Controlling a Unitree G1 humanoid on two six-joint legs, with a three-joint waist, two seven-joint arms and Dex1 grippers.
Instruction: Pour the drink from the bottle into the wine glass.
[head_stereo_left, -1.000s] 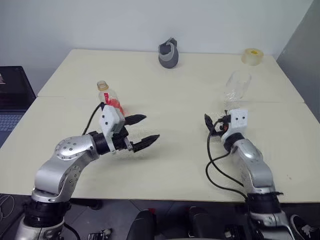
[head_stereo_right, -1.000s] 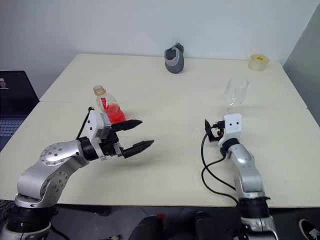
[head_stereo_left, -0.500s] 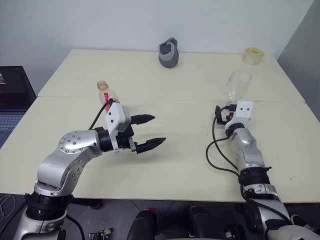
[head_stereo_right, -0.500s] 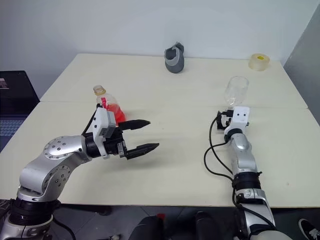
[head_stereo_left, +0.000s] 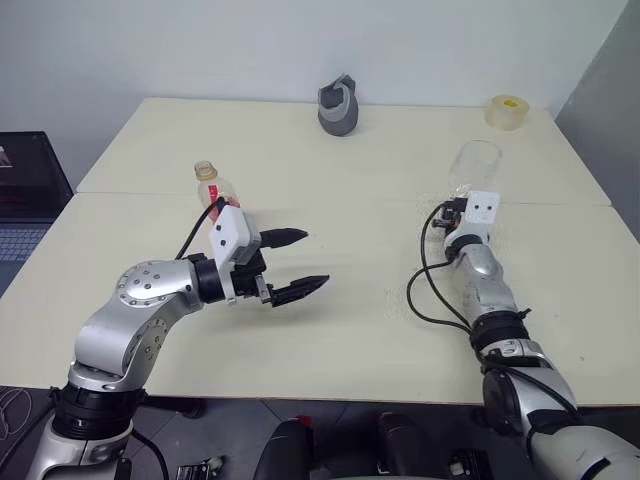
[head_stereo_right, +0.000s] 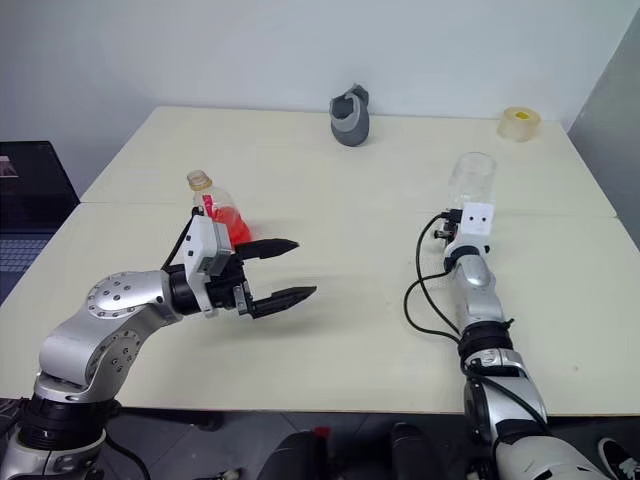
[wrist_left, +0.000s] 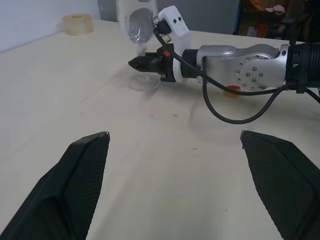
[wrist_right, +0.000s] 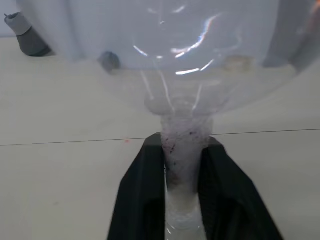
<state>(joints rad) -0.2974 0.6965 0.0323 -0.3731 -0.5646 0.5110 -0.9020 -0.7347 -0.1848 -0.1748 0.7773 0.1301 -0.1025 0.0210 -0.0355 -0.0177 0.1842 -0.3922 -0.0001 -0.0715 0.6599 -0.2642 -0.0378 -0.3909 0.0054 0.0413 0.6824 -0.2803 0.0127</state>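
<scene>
Two black fingers of the right gripper (wrist_right: 182, 192) pinch the thin stem of the clear wine glass (head_stereo_right: 470, 182), which could tip if jerked, while the wide-open left gripper (head_stereo_left: 292, 264) hovers beside the small clear plastic bottle (head_stereo_left: 215, 195) of red-orange drink (head_stereo_right: 232, 226).

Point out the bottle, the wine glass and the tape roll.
bottle (head_stereo_right: 203, 192), right eye view, on its neck.
wine glass (head_stereo_left: 477, 163), left eye view, on its bowl.
tape roll (head_stereo_right: 519, 123), right eye view, on its side wall.

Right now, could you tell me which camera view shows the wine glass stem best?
The right wrist view: the wine glass stem sits pinched between the right gripper fingers. The left wrist view shows it small and side-on; in the eye views the wrist hides it.
</scene>
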